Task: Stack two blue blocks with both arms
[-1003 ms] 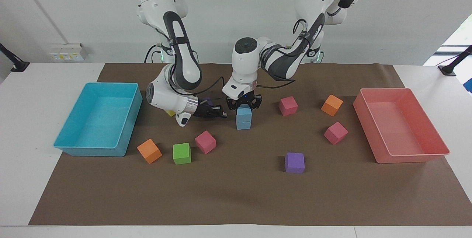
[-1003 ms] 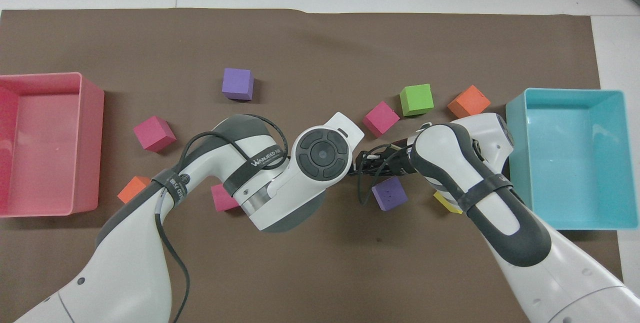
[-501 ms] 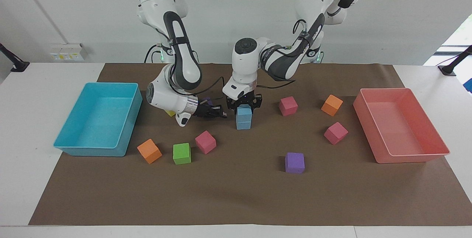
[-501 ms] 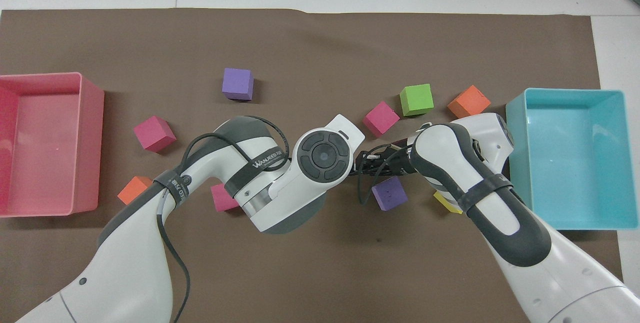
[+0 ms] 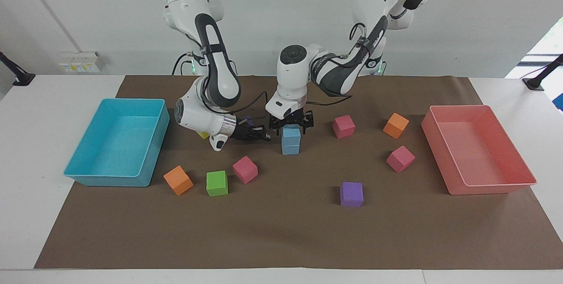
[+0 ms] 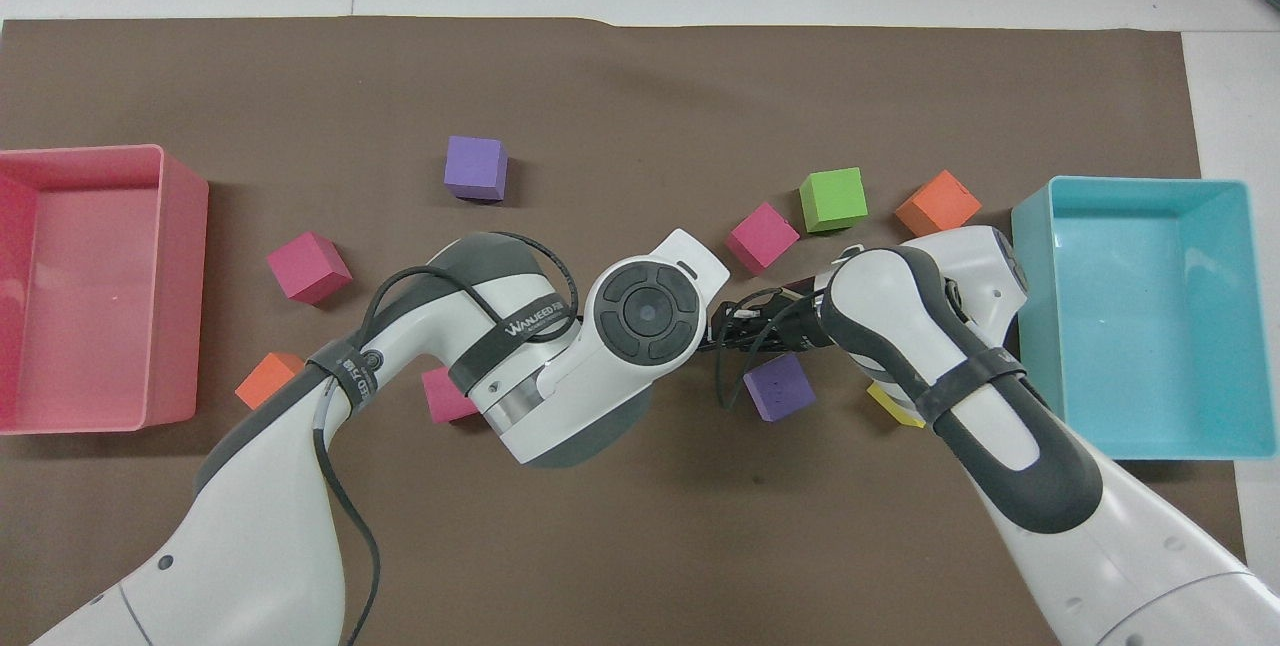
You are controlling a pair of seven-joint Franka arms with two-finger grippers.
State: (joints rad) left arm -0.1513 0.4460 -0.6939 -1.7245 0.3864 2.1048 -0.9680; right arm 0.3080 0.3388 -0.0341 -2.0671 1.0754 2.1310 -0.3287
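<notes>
Standing one on the other at the middle of the bench [image 5: 26,143], the blue blocks [image 5: 290,140] show only in the facing view, since from overhead the left arm's wrist [image 6: 640,311] covers them. That facing view also shows the left tool [image 5: 291,125] just over the upper block with its fingers spread clear of it, where a second ago they pinched it. The right tool [image 5: 263,136], pressed together, hovers beside the stack toward the right arm's end of the bench, while overhead it shows only as black parts and cables between the two wrists.
</notes>
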